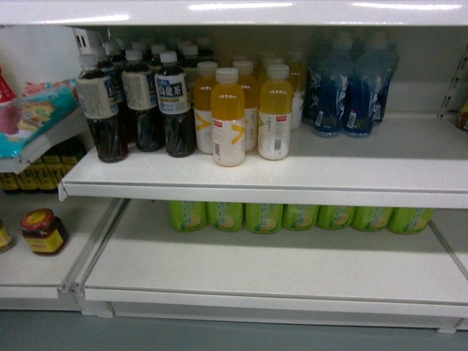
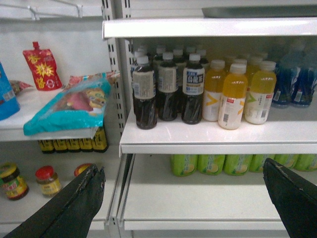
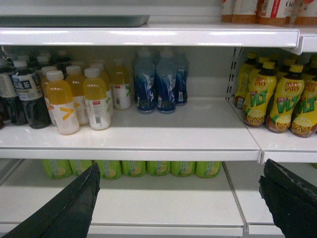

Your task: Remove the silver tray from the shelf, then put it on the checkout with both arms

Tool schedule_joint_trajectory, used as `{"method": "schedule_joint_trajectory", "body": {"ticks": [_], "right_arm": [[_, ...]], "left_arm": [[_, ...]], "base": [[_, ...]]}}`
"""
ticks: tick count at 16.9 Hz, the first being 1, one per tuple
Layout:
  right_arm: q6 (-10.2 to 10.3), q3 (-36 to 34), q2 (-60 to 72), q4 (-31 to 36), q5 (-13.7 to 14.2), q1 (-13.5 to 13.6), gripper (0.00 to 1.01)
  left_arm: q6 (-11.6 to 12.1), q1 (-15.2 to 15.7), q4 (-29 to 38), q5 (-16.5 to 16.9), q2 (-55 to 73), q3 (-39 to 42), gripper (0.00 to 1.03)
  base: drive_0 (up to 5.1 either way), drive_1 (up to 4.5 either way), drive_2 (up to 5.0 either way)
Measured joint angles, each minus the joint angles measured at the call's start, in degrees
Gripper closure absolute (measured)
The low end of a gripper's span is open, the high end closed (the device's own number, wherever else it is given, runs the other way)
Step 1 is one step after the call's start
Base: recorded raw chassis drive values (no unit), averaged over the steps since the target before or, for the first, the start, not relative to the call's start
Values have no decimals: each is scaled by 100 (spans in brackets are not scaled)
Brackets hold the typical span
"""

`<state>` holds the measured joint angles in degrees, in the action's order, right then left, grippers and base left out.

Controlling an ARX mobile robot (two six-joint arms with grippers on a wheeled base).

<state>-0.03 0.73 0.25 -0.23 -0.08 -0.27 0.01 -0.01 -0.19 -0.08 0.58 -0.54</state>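
Note:
The silver tray (image 2: 257,11) lies on the top shelf (image 2: 198,28); only its front rim shows at the top right of the left wrist view. The right wrist view has the same silver tray (image 3: 74,21) at the top left, on that shelf (image 3: 173,36). My left gripper (image 2: 182,181) is open and low, well below the tray, facing the bottom boards with nothing between its fingers. My right gripper (image 3: 179,181) is open too, equally low and empty. The head view shows only the underside of the top shelf (image 1: 234,12), neither gripper nor the tray. The checkout is out of view.
The middle board (image 1: 292,175) holds dark bottles (image 1: 139,102), orange bottles (image 1: 245,113) and blue bottles (image 1: 351,91). Green bottles (image 1: 292,217) line the back of the lowest board. Snack bags (image 2: 69,106) and jars (image 2: 47,179) fill the left bay, yellow bottles (image 3: 280,99) the right bay.

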Motion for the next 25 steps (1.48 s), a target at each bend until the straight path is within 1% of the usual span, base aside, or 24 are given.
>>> {"method": "schedule_joint_trajectory", "body": {"ticks": [19,25], "right_arm": [[-2,0,0,4,7,0,3],[-2,0,0,4,9,0,3]], "left_arm": [[2,0,0,7,0,0,5],[2,0,4,7,0,0,5]], "base": [[0,0,0],[-2,430,-434]]}}
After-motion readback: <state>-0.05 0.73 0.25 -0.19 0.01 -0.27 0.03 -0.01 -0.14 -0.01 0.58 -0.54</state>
